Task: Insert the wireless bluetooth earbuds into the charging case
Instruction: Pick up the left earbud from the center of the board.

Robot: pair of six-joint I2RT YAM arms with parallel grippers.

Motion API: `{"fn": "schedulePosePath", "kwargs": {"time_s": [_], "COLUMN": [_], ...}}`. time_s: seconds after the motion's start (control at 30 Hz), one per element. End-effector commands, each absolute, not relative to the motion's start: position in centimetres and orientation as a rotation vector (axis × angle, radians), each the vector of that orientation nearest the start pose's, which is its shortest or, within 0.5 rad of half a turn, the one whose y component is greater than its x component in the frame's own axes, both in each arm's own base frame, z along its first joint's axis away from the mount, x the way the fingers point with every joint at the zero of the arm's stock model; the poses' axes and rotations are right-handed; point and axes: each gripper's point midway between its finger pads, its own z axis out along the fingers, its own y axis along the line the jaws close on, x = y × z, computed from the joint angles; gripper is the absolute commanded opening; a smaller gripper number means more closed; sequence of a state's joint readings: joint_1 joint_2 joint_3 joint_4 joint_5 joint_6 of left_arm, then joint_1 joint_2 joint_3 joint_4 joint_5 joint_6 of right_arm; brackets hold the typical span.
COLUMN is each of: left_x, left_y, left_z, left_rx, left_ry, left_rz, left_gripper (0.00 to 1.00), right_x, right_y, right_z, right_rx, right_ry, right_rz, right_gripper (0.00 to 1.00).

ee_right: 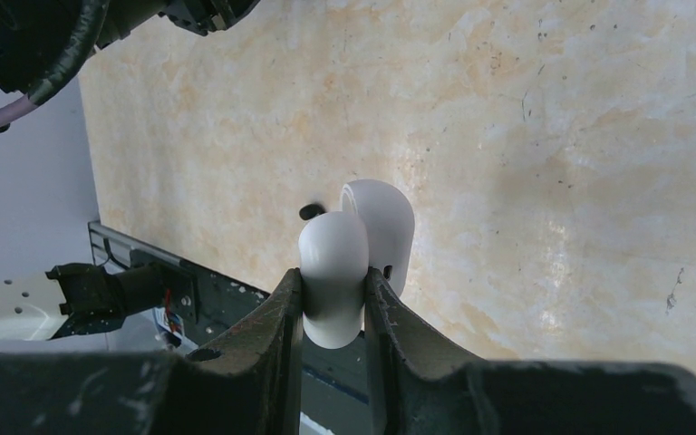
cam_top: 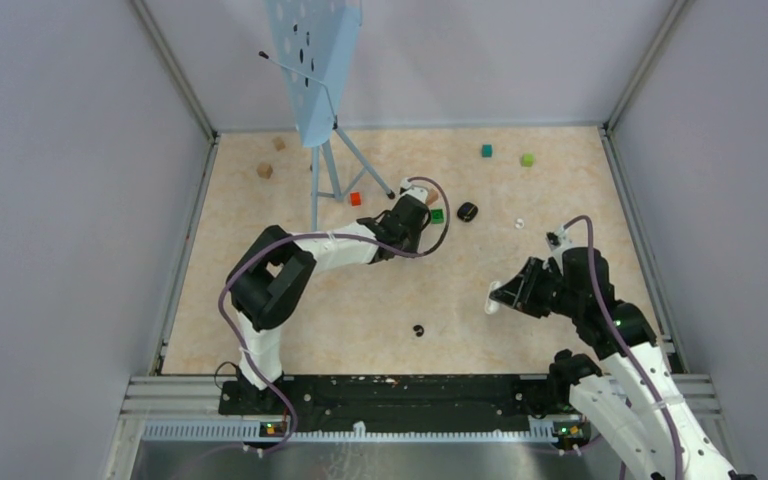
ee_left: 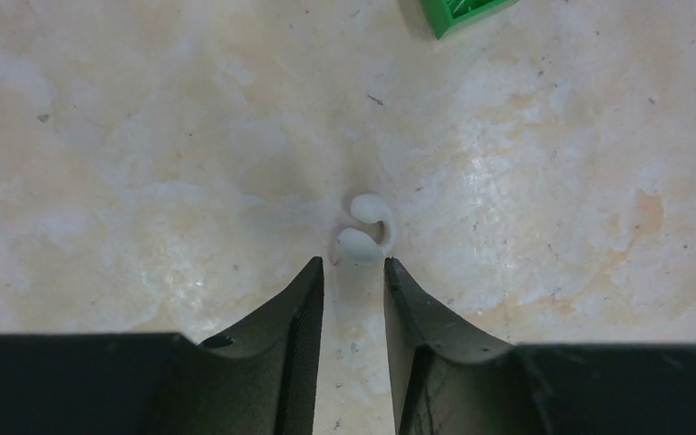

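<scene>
A white earbud (ee_left: 365,232), two small lobes joined by a curved bridge, lies on the table just past the tips of my left gripper (ee_left: 353,265). That gripper is open, with nothing between its fingers. From above, the left gripper (cam_top: 416,216) hides this bud. My right gripper (ee_right: 333,279) is shut on the white charging case (ee_right: 333,243), held above the table with its lid (ee_right: 382,222) swung open. The top view shows the case (cam_top: 493,298) at the right gripper (cam_top: 502,295). A black earbud (cam_top: 418,330) lies near the front; another tiny white bud (cam_top: 519,223) lies to the right.
A green cube (ee_left: 462,11) sits just ahead and right of the left fingers. A black oval object (cam_top: 467,211) lies beside it. A blue stand on a tripod (cam_top: 325,150) rises at the back left. Red (cam_top: 355,198), teal (cam_top: 486,150), light green (cam_top: 527,159) and wooden (cam_top: 265,170) blocks are scattered.
</scene>
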State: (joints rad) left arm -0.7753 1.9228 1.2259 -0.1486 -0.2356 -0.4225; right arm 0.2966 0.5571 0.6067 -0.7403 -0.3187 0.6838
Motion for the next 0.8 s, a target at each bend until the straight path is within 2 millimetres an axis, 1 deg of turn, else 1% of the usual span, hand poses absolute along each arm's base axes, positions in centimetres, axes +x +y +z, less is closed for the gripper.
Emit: {"fn": "schedulePosePath", "kwargs": {"time_s": [0.0, 0.07, 0.17, 0.23, 0.33, 0.43, 0.57, 0.77], "left_x": [35.9, 35.6, 34.8, 34.5, 34.8, 35.4, 36.1, 36.5], "left_y": [-30.8, -31.4, -32.6, -33.1, -33.8, -34.0, -33.8, -33.8], "left_z": [5.2, 5.4, 4.4, 3.9, 4.3, 4.5, 3.8, 2.9], "left_rx": [0.574, 0.662, 0.806, 0.846, 0.859, 0.851, 0.873, 0.876], "left_ry": [2.311, 2.289, 2.271, 2.270, 2.243, 2.226, 2.232, 2.244], "left_rz": [-0.124, -0.103, -0.062, -0.009, 0.001, 0.022, 0.091, 0.125], "left_gripper": [0.36, 0.33, 0.32, 0.32, 0.32, 0.33, 0.33, 0.32], "right_x": [17.3, 17.2, 17.2, 17.1, 17.1, 17.1, 17.1, 16.9], "right_y": [13.8, 14.0, 14.4, 14.3, 14.3, 14.3, 14.2, 14.2], "right_z": [16.4, 16.2, 16.1, 16.0, 16.1, 16.2, 16.1, 15.6], "right_rx": [0.268, 0.264, 0.259, 0.262, 0.263, 0.267, 0.268, 0.271], "right_ry": [2.302, 2.307, 2.311, 2.312, 2.310, 2.310, 2.313, 2.325], "right_rz": [0.897, 0.912, 0.940, 0.939, 0.941, 0.938, 0.934, 0.933], "right_gripper": [0.00, 0.00, 0.00, 0.00, 0.00, 0.00, 0.00, 0.00]}}
